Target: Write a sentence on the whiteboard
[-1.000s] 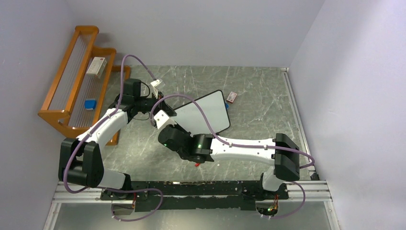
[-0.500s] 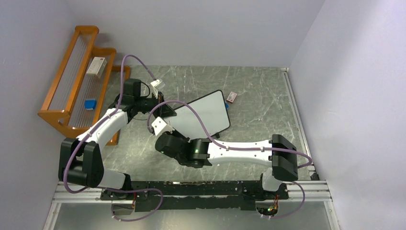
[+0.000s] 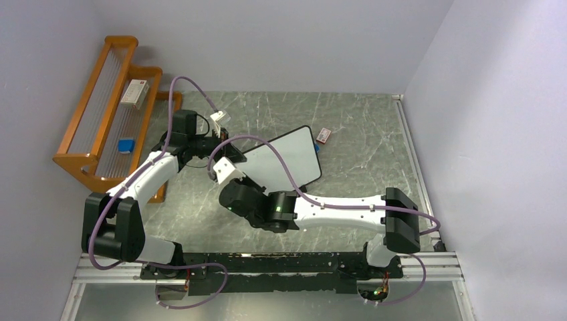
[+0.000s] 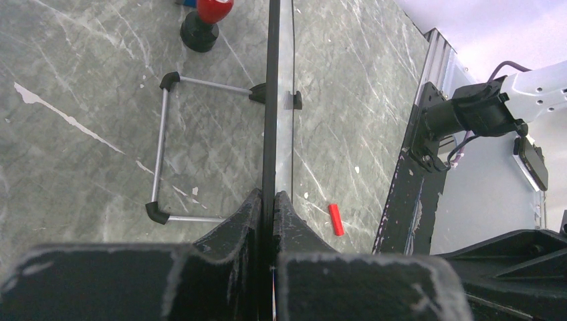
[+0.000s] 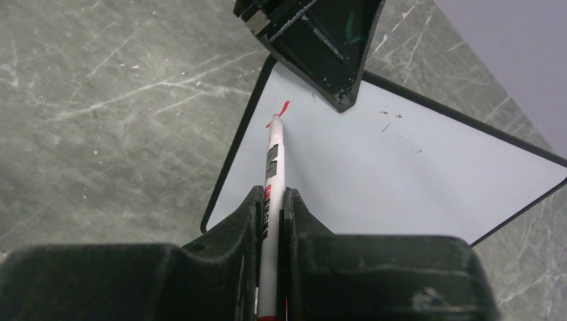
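Right now my right claw (image 5: 273,200) is closed snugly around a marker (image 5: 274,150). Its tip appears to touch the whiteboard (image 5: 374,167) just inside the left short edge, beside a short red stroke (image 5: 281,110). My left claw (image 4: 269,200) is pinched flat on the top long edge of the frame, near its left corner, steadying it. I judge the writing barely begun: one mark, with the rest of the face bare. The next move calls for light, even pressure while drawing the tip rightward, passing below the left claw. Seen from above, the whiteboard sits mid-table, propped on its wire stand (image 4: 160,144). Its face tilts up toward my bases, and its long axis runs left to right, the right end slightly farther back.
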You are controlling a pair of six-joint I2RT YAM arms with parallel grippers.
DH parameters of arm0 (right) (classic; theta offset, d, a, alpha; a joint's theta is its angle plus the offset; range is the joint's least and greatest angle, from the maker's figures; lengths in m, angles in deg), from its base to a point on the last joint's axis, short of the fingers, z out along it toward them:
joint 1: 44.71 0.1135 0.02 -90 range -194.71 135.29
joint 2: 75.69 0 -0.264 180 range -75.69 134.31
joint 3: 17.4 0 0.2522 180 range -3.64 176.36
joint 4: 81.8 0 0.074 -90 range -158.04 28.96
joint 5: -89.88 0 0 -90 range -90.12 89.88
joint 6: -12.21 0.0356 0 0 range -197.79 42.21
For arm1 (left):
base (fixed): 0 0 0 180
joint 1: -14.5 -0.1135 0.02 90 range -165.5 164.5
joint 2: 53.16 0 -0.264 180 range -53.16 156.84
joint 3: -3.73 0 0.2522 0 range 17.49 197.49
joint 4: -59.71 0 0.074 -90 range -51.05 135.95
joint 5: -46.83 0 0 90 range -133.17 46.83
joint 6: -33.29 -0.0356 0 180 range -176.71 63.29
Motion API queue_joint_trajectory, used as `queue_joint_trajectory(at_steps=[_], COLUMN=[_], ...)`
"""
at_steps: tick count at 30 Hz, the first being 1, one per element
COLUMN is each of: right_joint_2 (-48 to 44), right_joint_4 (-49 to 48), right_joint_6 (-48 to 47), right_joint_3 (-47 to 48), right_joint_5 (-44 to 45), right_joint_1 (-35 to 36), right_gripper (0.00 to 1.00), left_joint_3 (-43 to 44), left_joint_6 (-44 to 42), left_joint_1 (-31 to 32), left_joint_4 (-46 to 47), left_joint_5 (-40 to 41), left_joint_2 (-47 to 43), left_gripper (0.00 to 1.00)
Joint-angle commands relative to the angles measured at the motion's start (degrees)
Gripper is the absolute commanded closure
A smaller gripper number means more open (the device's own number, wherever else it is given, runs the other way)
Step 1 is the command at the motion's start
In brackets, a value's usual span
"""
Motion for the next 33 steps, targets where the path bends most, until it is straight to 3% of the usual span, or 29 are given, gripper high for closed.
queue_joint_trajectory(at_steps=[1, 33], right_joint_2=[-1.18, 1.08], right_joint_4=[-3.01, -4.25], right_joint_6=[-1.17, -1.17], right_joint_3=[1.35, 1.92], right_joint_5=[1.75, -1.41], right_joint_1=[-1.14, -2.98], right_gripper=[1.0, 1.0], left_joint_3=[-1.22, -1.05], left_joint_6=[-1.81, -2.1], left_joint_1=[1.24, 1.57], left_joint_4=[-2.35, -2.73], left_joint_5=[1.82, 1.88], left_joint_2=[1.42, 1.65], left_gripper=[0.95, 0.95])
